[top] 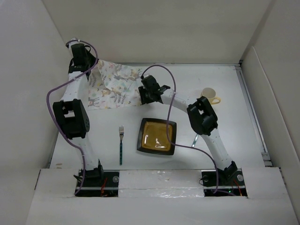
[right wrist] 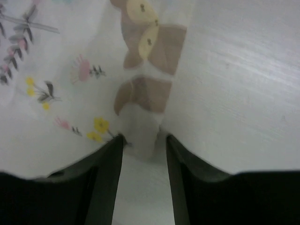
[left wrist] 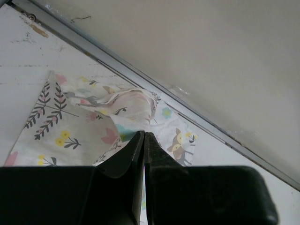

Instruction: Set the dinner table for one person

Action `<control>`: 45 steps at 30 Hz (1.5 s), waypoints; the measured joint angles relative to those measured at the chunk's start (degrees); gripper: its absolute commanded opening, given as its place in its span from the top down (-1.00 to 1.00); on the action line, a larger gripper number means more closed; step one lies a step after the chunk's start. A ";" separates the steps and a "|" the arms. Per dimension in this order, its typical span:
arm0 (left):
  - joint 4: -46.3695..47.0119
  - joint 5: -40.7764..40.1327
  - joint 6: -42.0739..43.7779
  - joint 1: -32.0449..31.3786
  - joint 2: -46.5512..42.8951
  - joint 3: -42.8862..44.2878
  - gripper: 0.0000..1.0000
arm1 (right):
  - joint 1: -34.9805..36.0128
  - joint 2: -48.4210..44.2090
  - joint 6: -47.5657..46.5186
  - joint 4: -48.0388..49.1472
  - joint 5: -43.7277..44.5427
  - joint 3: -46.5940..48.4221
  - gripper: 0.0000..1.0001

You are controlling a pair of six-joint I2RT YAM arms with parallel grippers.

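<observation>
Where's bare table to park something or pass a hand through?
Free: the dinner table on its right side, between right arm and rail, nearer than the cup; also the far strip between placemat and cup. Crowded: centre, around fork, plate and right arm.

Bright, even light from above floods the white dinner table [top: 234, 126], leaving only faint shadows beneath the arms and a glare patch on the amber plate [top: 157, 136], while the placemat [right wrist: 70, 56] just ahead of the right gripper [right wrist: 143, 140] is soft and blurred, and the left gripper [left wrist: 144, 135] shows as featureless black.
</observation>
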 measured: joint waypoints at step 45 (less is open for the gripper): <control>7.85 6.62 -11.04 1.29 -6.36 -23.39 1.00 | -20.22 -16.50 -4.83 -0.52 3.34 -6.64 1.00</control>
